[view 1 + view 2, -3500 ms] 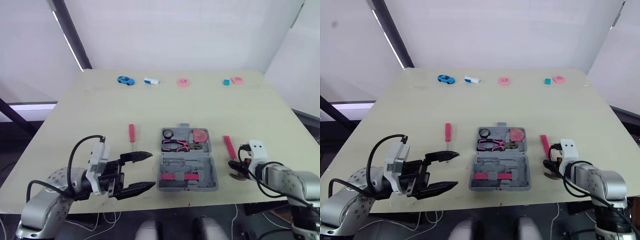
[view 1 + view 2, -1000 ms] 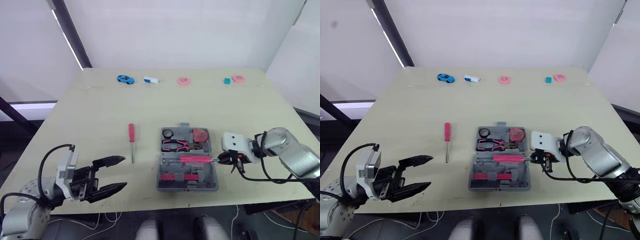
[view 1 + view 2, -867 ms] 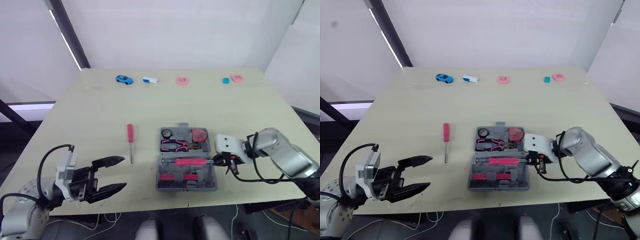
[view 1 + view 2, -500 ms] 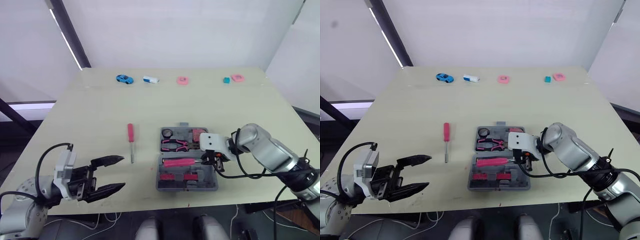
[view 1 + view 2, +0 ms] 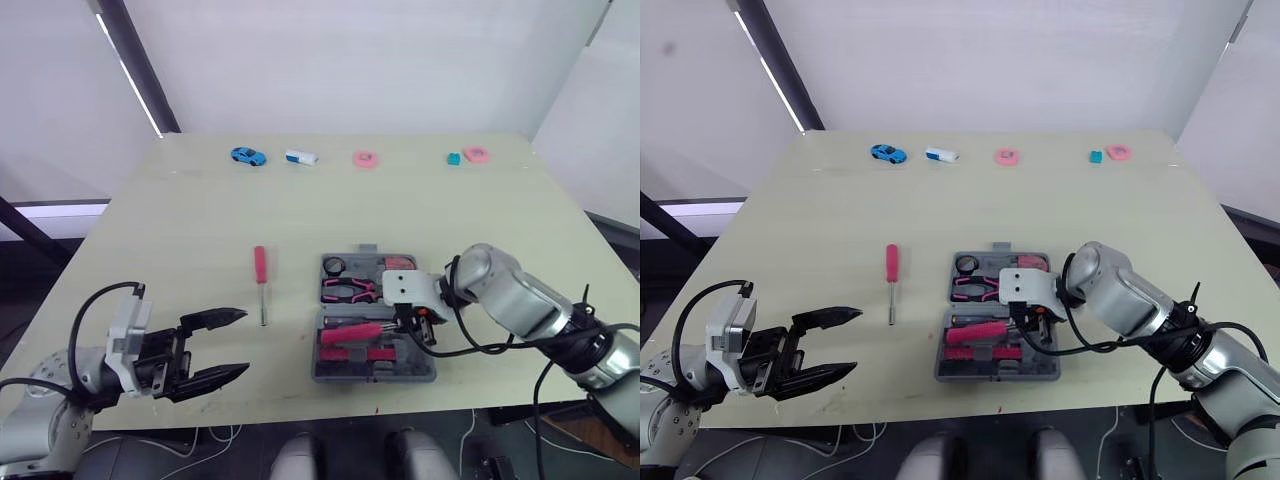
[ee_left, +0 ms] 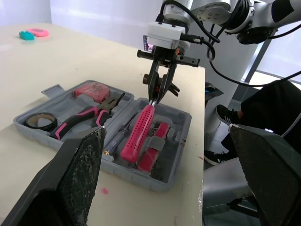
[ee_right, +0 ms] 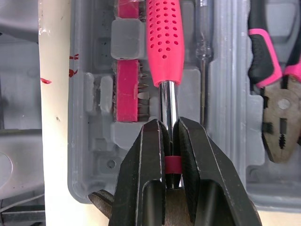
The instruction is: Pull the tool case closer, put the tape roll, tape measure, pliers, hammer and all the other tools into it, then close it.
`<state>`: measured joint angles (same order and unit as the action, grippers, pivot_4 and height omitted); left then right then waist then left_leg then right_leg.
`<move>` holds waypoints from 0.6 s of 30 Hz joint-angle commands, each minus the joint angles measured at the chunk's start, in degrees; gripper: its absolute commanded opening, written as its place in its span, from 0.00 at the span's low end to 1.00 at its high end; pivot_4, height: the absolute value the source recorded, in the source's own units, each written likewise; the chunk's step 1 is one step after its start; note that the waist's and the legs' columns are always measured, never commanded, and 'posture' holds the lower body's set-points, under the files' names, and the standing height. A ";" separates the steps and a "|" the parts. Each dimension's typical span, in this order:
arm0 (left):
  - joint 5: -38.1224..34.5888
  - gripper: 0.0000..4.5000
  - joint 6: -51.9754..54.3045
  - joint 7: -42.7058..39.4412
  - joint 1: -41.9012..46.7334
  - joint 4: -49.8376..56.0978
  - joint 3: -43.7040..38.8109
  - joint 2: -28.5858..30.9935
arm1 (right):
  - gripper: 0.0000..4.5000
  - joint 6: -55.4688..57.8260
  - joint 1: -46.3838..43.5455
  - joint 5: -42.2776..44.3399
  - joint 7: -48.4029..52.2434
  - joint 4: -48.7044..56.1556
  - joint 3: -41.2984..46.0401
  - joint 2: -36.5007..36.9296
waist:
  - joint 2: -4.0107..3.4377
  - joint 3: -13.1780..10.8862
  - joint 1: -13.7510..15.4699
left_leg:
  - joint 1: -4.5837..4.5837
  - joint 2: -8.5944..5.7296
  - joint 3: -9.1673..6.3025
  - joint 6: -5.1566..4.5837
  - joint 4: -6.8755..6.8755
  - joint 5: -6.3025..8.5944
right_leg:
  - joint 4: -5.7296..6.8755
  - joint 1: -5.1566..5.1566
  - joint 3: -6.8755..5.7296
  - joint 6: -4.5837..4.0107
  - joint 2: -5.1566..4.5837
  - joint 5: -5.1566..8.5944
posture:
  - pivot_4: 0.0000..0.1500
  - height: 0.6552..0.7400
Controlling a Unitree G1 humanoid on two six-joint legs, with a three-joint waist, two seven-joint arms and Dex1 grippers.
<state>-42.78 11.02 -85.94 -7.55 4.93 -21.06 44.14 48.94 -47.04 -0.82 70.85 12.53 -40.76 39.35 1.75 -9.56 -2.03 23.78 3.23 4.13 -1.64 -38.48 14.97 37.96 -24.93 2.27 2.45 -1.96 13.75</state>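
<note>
The grey tool case (image 5: 318,372) lies open near the table's front edge. Its far half holds a tape roll (image 5: 335,265), pink-handled pliers (image 5: 345,290) and a pink tape measure (image 5: 400,263). My right gripper (image 5: 412,322) is shut on the chrome shaft of the hammer (image 7: 164,42), close to the head. The pink handle (image 5: 350,333) points left over the case's near half, beside a thin screwdriver (image 7: 203,44) seated there. Whether the handle touches the case I cannot tell. A red screwdriver (image 5: 261,270) lies on the table left of the case. My left gripper (image 5: 240,343) hangs open at the front left, holding nothing.
Along the far edge sit a blue toy car (image 5: 246,156), a white and blue item (image 5: 300,157), a pink ring (image 5: 365,159), a teal block (image 5: 454,158) and another pink piece (image 5: 476,154). Bare table spreads between them and the case.
My right gripper has carried the hammer leftward from the case's right edge to over its near half, the handle tilting down. The left arm has moved further left.
</note>
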 commanded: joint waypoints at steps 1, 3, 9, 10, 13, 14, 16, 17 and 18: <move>-0.29 1.00 0.09 0.04 0.10 0.79 -0.92 0.48 | 0.03 -0.19 -0.62 -1.42 -0.65 0.52 -0.58 -0.42 | 0.00 0.00 0.00 | 0.00 0.00 0.00 0.00 0.00 0.00 | 0.00 0.00 0.00 0.00 0.00 0.00 | 1.00 1.00; -0.27 1.00 0.14 0.34 -0.06 1.19 -0.79 0.29 | 0.03 -0.39 0.03 -1.86 -1.24 -0.27 -1.01 -1.24 | 0.00 0.00 -0.03 | 0.00 0.00 0.01 0.00 -0.01 0.00 | 0.00 0.00 0.00 0.00 0.00 0.00 | 1.00 1.00; -0.30 1.00 0.32 1.14 -0.55 2.19 -0.56 -0.21 | 0.03 -1.61 1.10 -3.24 -3.63 -3.88 -1.92 -4.50 | 0.02 0.01 -0.16 | -0.01 0.00 0.01 0.00 -0.01 0.00 | 0.02 0.00 0.00 0.00 0.02 0.00 | 1.00 1.00; -0.32 1.00 0.31 1.21 -0.56 2.23 -0.54 -0.22 | 0.03 -1.76 1.25 -3.41 -3.75 -4.16 -1.99 -4.81 | 0.02 0.01 -0.16 | -0.01 0.00 0.00 0.00 -0.01 0.00 | 0.02 0.00 0.00 0.00 0.02 0.00 | 1.00 1.00; -0.31 1.00 0.28 1.46 -0.55 2.36 -0.46 -0.31 | 0.03 -2.31 1.60 -3.90 -3.74 -4.79 -2.20 -5.32 | 0.02 0.01 -0.28 | -0.02 0.00 0.00 0.01 -0.01 0.00 | 0.05 0.01 0.00 0.00 0.04 -0.01 | 1.00 1.00; -0.30 1.00 0.27 1.55 -0.56 2.43 -0.43 -0.36 | 0.03 -2.55 1.69 -4.04 -3.76 -5.05 -2.23 -5.46 | 0.02 0.01 -0.30 | -0.03 0.01 0.00 0.01 -0.01 -0.01 | 0.05 0.00 0.00 0.00 0.05 -0.01 | 1.00 1.00; -0.26 1.00 0.24 1.65 -0.60 2.54 -0.42 -0.49 | 0.03 -3.06 1.87 -3.83 -3.20 -5.65 -2.42 -5.73 | 0.02 0.01 -0.32 | -0.03 0.02 0.00 0.01 -0.01 -0.01 | 0.06 0.00 0.00 0.00 0.06 -0.01 | 1.00 1.00; -0.25 1.00 0.23 1.68 -0.61 2.57 -0.42 -0.53 | 0.03 -3.24 1.92 -3.77 -3.01 -5.81 -2.46 -5.80 | 0.02 0.01 -0.32 | -0.03 0.02 -0.01 0.01 -0.01 -0.01 | 0.06 0.01 0.00 -0.01 0.07 -0.01 | 1.00 1.00; -0.24 1.00 0.22 1.78 -0.65 2.64 -0.39 -0.62 | 0.03 -3.95 2.00 -3.91 -3.14 -6.31 -2.46 -5.99 | 0.02 0.01 -0.32 | -0.03 0.02 -0.01 0.01 -0.01 -0.01 | 0.07 0.01 0.00 -0.01 0.07 -0.01 | 1.00 1.00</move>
<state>-42.77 11.48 -84.46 -7.99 5.87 -20.82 43.50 46.44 -45.24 -4.43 67.38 5.61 -42.95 33.93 1.77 -9.54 -2.35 23.74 3.25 4.12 -1.63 -38.49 14.96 38.02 -24.92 2.28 2.45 -1.90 13.74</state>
